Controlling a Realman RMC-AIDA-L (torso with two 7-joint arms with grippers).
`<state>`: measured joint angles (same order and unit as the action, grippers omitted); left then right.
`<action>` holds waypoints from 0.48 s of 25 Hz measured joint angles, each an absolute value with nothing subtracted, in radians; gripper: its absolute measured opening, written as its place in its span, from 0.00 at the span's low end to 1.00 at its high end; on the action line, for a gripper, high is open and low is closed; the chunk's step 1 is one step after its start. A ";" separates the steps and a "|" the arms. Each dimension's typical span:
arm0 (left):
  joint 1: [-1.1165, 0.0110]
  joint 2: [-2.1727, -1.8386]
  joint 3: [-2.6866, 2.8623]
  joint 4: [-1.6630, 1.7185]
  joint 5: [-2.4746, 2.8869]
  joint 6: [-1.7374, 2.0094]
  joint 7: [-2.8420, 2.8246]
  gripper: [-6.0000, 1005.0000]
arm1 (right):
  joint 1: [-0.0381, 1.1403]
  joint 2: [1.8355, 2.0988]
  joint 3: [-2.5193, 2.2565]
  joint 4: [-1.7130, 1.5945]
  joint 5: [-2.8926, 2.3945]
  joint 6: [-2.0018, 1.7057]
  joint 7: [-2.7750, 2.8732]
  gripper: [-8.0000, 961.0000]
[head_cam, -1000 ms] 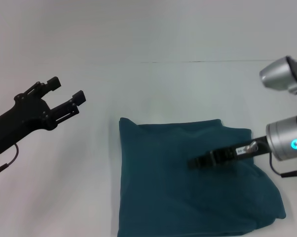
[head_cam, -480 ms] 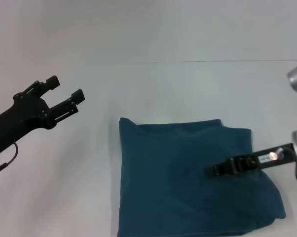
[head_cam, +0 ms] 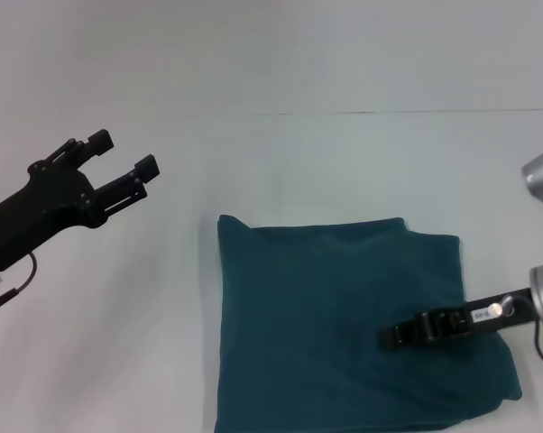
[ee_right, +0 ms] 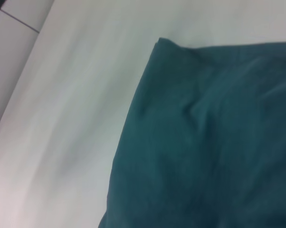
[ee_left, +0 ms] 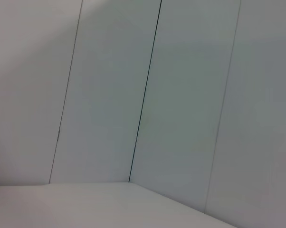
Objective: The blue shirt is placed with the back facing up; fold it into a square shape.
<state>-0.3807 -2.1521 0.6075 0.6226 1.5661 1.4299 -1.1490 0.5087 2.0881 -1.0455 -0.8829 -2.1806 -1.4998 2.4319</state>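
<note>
blue shirt [head_cam: 344,316]: folded into a rough square on the white tabletop [head_cam: 344,162], near edge cut off
step: probably final tidying; press flat and square the bulging right edge without dragging layers
right pincer [head_cam: 400,336]: low over the shirt's right part, fingers apparently together, holding nothing
left pincer [head_cam: 123,155]: raised well left, fingers apart, empty

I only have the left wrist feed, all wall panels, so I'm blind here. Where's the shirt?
Observer: The blue shirt lies folded on the white table, roughly square, in front of the robot.
Operator: And my left gripper?
Observer: The left gripper hovers open, off to the shirt's left, touching nothing.
Operator: The right one?
Observer: The right gripper is low over the shirt's right part; I cannot tell whether it touches the cloth.
</note>
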 joint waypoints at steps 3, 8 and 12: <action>-0.382 -2.152 0.607 0.623 1.566 1.430 -1.149 0.87 | 0.551 2.088 -1.047 -0.790 -2.195 -1.462 2.404 0.05; -0.383 -2.152 0.607 0.622 1.569 1.429 -1.149 0.87 | 0.582 2.094 -1.049 -0.753 -2.238 -1.435 2.399 0.05; -0.384 -2.152 0.607 0.620 1.571 1.430 -1.149 0.87 | 0.546 2.098 -1.049 -0.899 -2.189 -1.483 2.426 0.05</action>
